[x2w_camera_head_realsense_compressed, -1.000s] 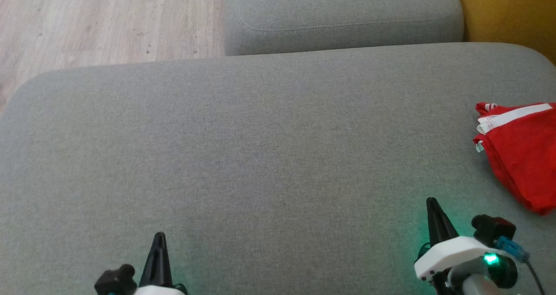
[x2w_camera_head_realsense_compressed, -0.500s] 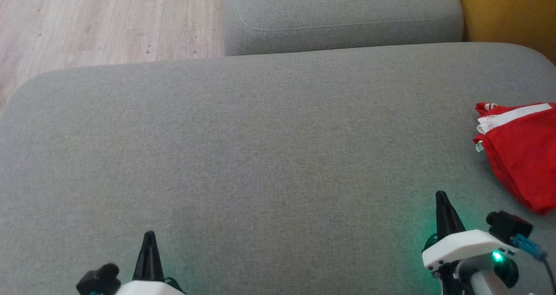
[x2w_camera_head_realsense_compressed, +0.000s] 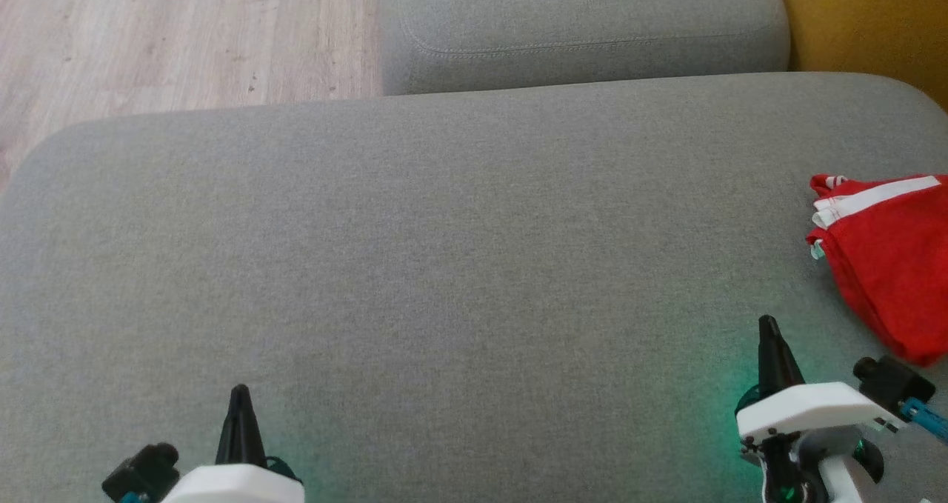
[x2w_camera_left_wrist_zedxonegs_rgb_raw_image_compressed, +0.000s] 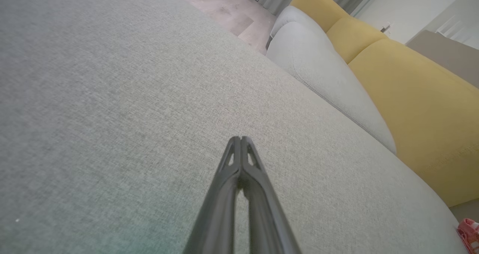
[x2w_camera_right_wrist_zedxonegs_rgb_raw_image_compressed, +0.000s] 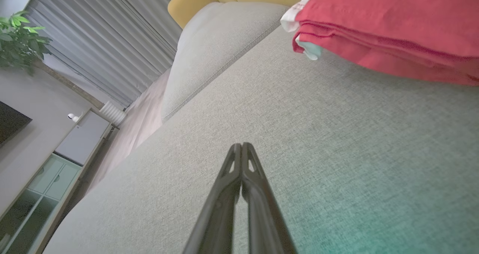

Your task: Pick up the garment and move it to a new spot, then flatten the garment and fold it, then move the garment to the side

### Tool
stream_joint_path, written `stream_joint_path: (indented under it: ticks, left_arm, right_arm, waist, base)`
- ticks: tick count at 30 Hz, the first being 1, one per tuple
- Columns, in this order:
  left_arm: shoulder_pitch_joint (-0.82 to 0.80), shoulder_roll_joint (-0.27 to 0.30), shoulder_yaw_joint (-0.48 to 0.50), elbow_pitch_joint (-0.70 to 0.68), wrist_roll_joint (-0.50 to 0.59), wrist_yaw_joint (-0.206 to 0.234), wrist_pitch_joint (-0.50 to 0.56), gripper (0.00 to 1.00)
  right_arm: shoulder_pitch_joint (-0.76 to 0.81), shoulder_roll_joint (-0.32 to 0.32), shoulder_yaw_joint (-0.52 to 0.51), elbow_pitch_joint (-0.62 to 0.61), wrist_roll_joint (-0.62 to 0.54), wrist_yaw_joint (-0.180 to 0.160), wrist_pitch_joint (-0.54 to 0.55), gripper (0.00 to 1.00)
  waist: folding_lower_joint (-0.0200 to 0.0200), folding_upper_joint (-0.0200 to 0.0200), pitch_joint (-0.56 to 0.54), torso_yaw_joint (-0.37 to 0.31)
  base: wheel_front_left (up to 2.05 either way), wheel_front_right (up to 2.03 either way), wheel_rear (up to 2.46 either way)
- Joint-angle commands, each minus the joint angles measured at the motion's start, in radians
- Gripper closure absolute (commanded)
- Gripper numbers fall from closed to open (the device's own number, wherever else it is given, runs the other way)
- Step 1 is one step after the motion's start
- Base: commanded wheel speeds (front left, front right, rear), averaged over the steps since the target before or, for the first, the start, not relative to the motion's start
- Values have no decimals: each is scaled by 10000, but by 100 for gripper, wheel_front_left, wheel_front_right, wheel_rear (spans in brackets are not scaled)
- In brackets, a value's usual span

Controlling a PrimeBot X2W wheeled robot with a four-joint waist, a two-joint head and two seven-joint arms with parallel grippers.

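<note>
grey sofa cushion [x2w_camera_head_realsense_compressed: 474, 266] spans the frame, the folded red garment [x2w_camera_head_realsense_compressed: 889, 266] lying at its right edge. left end effector [x2w_camera_head_realsense_compressed: 239, 392], lower left, and right end effector [x2w_camera_head_realsense_compressed: 767, 323], lower right, are both pinched closed, empty.

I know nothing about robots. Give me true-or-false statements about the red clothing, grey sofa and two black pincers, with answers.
1. The folded red garment with white trim lies on the grey fabric sofa seat. True.
2. The right gripper holds the garment. False: it is shut, empty and apart from it.
3. The left gripper is wide open. False: its fingers are pressed together.
4. Beyond the seat there is yellow upholstery. True.
</note>
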Motion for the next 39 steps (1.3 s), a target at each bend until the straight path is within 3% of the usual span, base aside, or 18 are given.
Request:
stream_joint_path:
  ticks: [1, 39]
  left_arm:
    - [-495, 15, 273, -367, -308, -69, 56, 100]
    - [-870, 28, 1087, -882, -4274, -479, 1149, 100]
  right_arm:
    - [-331, -27, 2, -430, 347, -3, 60, 100]
    - [-155, -32, -494, -1677, 4484, -5, 1131, 100]
  waist:
    - [0, -1, 0, 0]
    - [0, -1, -2, -17]
  base:
    - [0, 0, 0]
    - [0, 0, 0]
